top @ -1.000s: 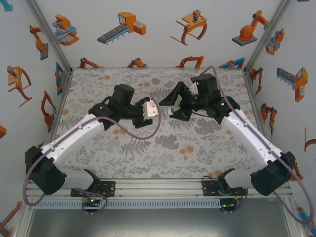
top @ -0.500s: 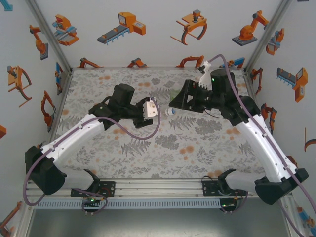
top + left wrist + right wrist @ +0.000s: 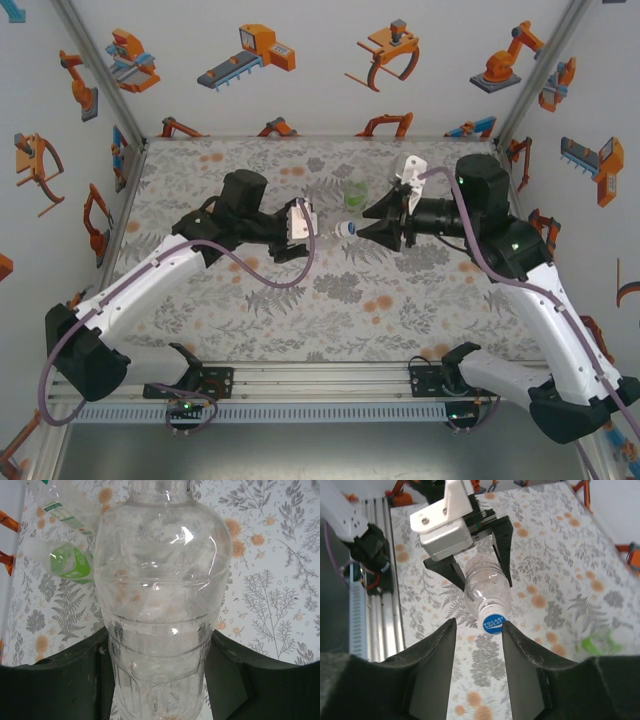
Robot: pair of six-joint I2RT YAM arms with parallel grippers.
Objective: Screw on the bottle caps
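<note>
Clear bottle (image 3: 160, 605) clamped in left hand (image 3: 312, 232); right hand (image 3: 478, 625) part open, just short of blue cap (image 3: 493, 622).

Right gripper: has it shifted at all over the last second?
Yes. The right gripper has swung back toward the right wall, uncovering the green bottle it hung over. Its fingertips now point at the blue cap, just short of it.

Blue cap (image 3: 493, 621) on clear bottle (image 3: 487, 587): white print "POCARI SWEAT". Label on far bottle (image 3: 59, 511): print too small to read.
</note>
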